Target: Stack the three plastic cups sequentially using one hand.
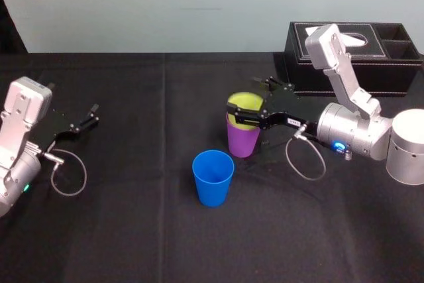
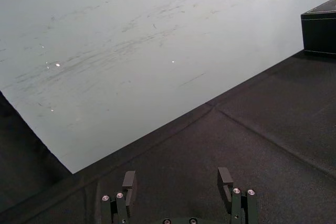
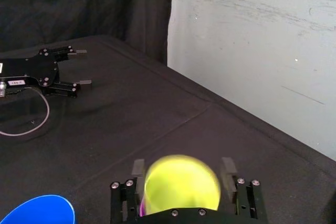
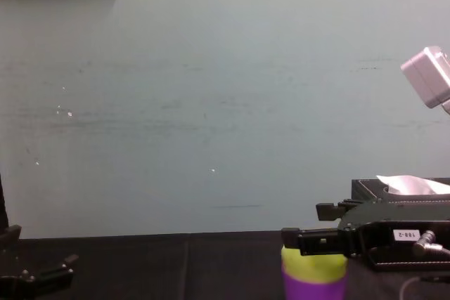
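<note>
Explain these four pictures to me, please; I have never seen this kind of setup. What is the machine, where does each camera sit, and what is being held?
This is a robot with two arms, each ending in a two-fingered tool. One picture looks down from its head, one looks forward from its chest, and one comes from each wrist.

On the black table stand a blue cup, alone, and a purple cup with a yellow-green cup set inside it. A black tissue box sits at the far right.

The right tool reaches in with a finger on each side of the yellow-green cup and is letting go of it. The left tool rests open at the left, holding nothing.
</note>
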Robot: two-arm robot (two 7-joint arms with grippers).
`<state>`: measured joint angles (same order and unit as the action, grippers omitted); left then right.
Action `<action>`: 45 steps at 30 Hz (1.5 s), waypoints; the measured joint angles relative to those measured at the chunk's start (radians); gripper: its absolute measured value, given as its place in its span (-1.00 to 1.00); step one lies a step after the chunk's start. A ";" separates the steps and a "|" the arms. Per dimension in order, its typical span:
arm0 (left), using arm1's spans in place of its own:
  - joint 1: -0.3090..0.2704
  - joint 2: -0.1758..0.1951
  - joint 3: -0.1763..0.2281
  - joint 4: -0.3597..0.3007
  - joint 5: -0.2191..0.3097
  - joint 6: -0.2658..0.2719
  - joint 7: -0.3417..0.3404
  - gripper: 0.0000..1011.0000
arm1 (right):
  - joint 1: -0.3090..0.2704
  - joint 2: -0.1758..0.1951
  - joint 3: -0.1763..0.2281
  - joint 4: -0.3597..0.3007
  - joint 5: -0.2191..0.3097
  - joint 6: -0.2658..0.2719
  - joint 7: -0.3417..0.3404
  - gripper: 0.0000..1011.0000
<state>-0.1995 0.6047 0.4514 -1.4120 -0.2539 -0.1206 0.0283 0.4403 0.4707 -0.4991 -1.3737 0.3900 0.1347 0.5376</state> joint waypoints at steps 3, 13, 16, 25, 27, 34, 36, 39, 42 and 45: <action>0.000 0.000 0.000 0.000 0.000 0.000 0.000 1.00 | 0.000 0.000 0.000 -0.001 0.000 0.001 0.000 0.92; 0.000 0.000 0.000 0.000 0.000 0.000 0.000 1.00 | 0.000 0.000 0.001 -0.002 0.001 0.002 0.000 0.98; 0.000 0.000 0.000 0.000 0.000 0.000 0.000 1.00 | -0.011 0.010 0.013 -0.020 0.005 -0.005 0.000 0.98; 0.000 0.000 0.000 0.000 0.000 0.000 0.000 1.00 | -0.079 0.075 0.039 -0.154 0.026 0.012 0.005 0.98; 0.000 0.000 0.000 0.000 0.000 0.000 0.000 1.00 | -0.097 0.096 0.042 -0.184 0.030 0.019 0.011 0.98; 0.000 0.000 0.000 0.000 0.000 0.000 0.000 1.00 | -0.194 0.223 0.047 -0.325 0.042 0.063 0.047 0.98; 0.000 0.000 0.000 0.000 0.000 0.000 0.000 1.00 | -0.230 0.269 0.056 -0.363 0.045 0.074 0.051 0.98; 0.000 0.000 0.000 0.000 0.000 0.000 0.000 1.00 | -0.277 0.319 0.068 -0.402 0.052 0.077 0.055 0.98; 0.000 0.000 0.000 0.000 0.000 0.000 0.000 1.00 | -0.304 0.344 0.071 -0.418 0.058 0.076 0.062 0.98; 0.000 0.000 0.000 0.000 0.000 0.000 0.000 1.00 | -0.329 0.358 0.069 -0.424 0.066 0.068 0.073 0.98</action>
<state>-0.1995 0.6047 0.4515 -1.4120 -0.2540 -0.1205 0.0283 0.1117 0.8284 -0.4298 -1.7975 0.4558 0.2027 0.6107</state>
